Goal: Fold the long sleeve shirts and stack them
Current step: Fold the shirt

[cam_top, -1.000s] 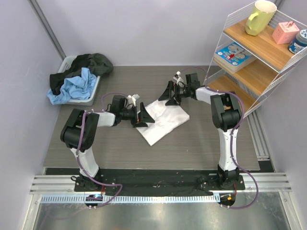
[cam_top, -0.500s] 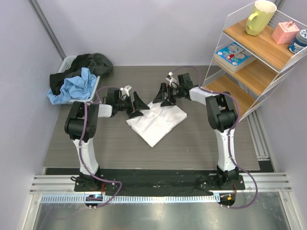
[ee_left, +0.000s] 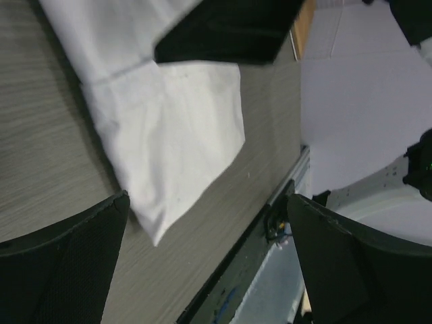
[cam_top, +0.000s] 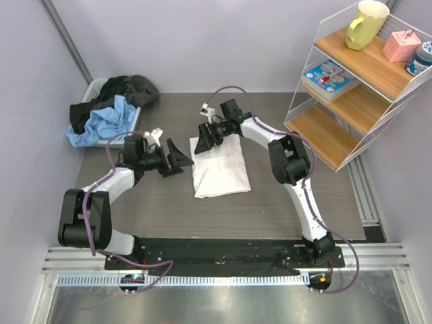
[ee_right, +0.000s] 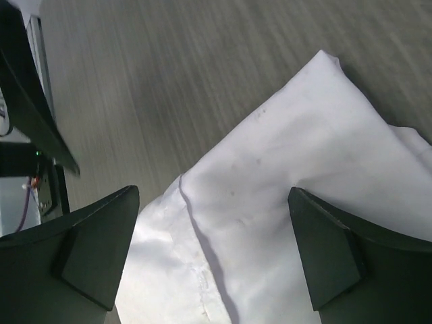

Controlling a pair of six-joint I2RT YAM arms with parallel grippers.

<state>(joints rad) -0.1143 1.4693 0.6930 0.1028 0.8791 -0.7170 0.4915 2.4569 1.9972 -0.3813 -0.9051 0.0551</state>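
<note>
- Nothing legible is showing in any of the three views: no text, brand, number or sign.
- The flat box on the wire shelf is carrying printed graphics, but they are coming through too small to read.

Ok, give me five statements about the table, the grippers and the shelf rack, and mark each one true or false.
1. The folded white cloth shirt lies flat on the grey wood-grain table. True.
2. The left gripper is shut on the shirt. False: its jaws stand open beside the shirt's left edge, holding nothing.
3. The white plastic basket at the far left corner holds a crumpled blue garment and a black garment. True.
4. The yellow ceramic mug stands on the table. False: it stands on the top board of the white wire rack.
5. The right gripper is open over the shirt's far edge. True.
</note>
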